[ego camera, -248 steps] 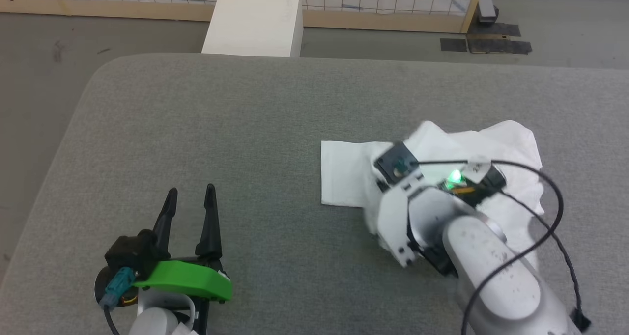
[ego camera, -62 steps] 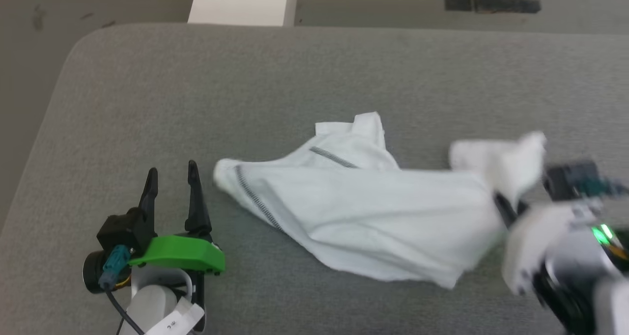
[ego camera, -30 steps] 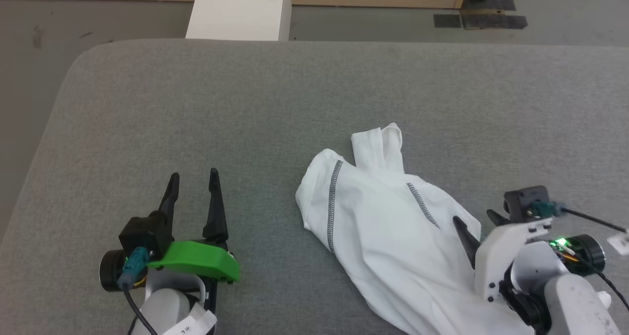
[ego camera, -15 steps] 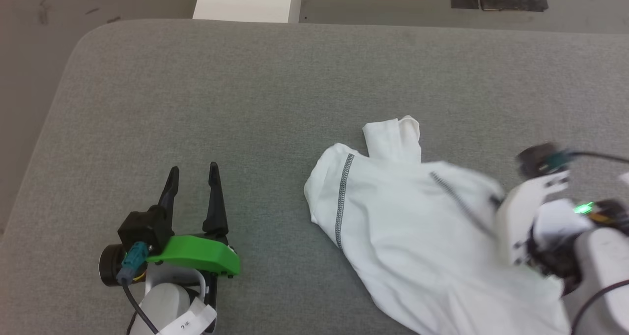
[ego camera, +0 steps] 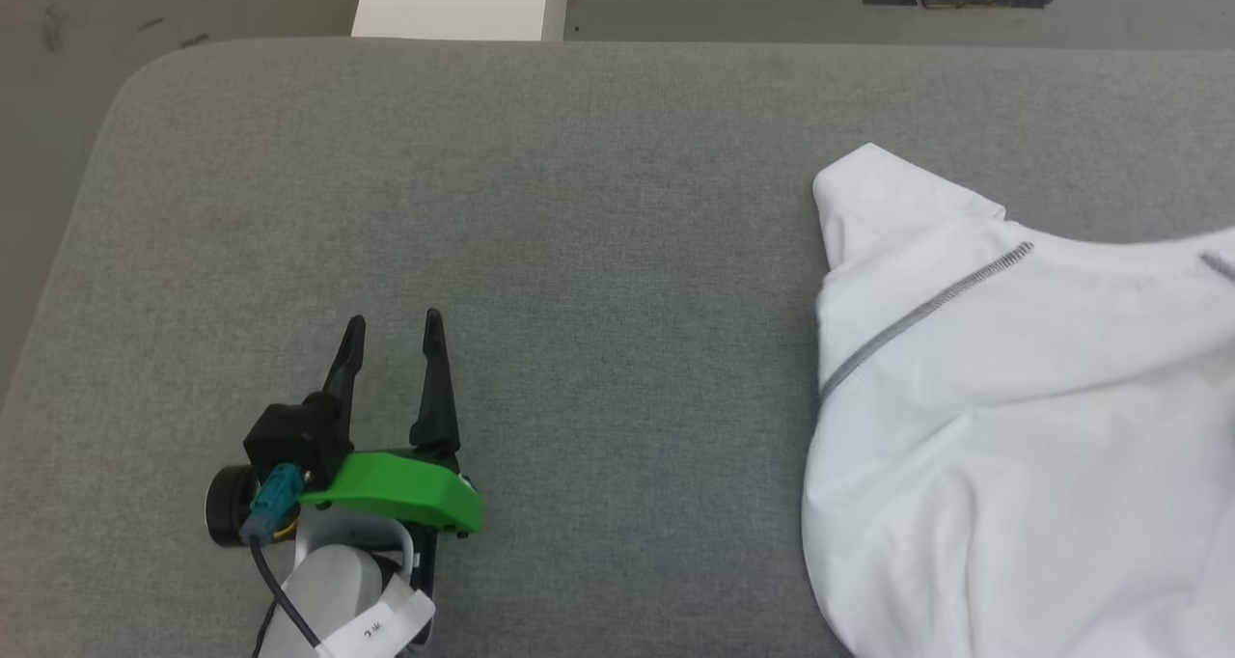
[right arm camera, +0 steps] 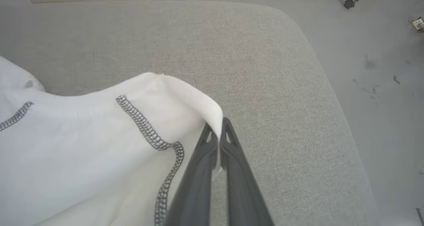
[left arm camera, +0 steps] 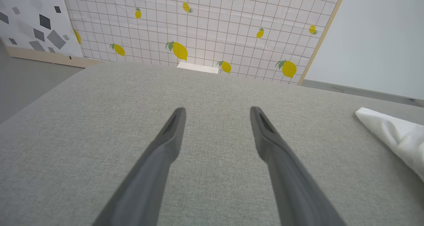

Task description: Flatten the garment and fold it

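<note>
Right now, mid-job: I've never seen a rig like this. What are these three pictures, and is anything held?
This is a two-armed robot; each arm ends in two dark fingers. One picture looks down from its head; the other two look along each wrist's fingers. A white T-shirt lies rumpled on the grey padded surface. The left gripper is open and empty. The right gripper is shut on an edge of the shirt. A white box stands beyond the far edge.

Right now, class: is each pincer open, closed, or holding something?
Left pincer: open, holding nothing.
Right pincer: closed on an edge of the white T-shirt.
</note>
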